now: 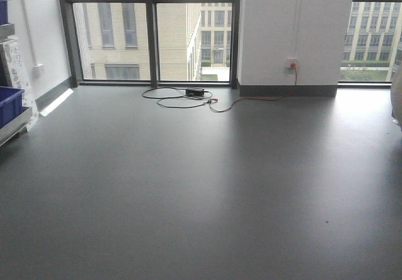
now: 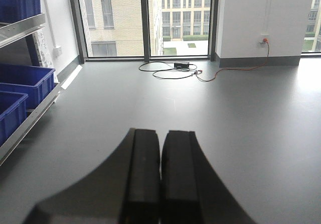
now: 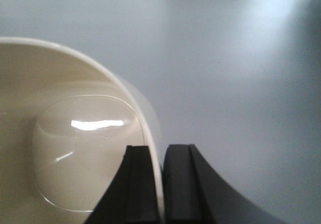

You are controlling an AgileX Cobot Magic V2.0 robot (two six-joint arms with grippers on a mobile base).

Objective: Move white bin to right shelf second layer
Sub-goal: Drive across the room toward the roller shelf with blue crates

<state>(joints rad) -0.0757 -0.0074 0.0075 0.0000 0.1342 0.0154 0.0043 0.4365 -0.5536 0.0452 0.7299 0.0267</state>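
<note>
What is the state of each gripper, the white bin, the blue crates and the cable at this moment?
white bin: gripped at its wall, nothing visible inside.
right gripper: shut on the bin wall.
left gripper: shut, holding nothing.
blue crates: resting on the rack at the left.
red cable: plugged into the wall socket.

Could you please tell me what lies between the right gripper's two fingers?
The white bin: its thin side wall is pinched by the right gripper, as the right wrist view shows.
</note>
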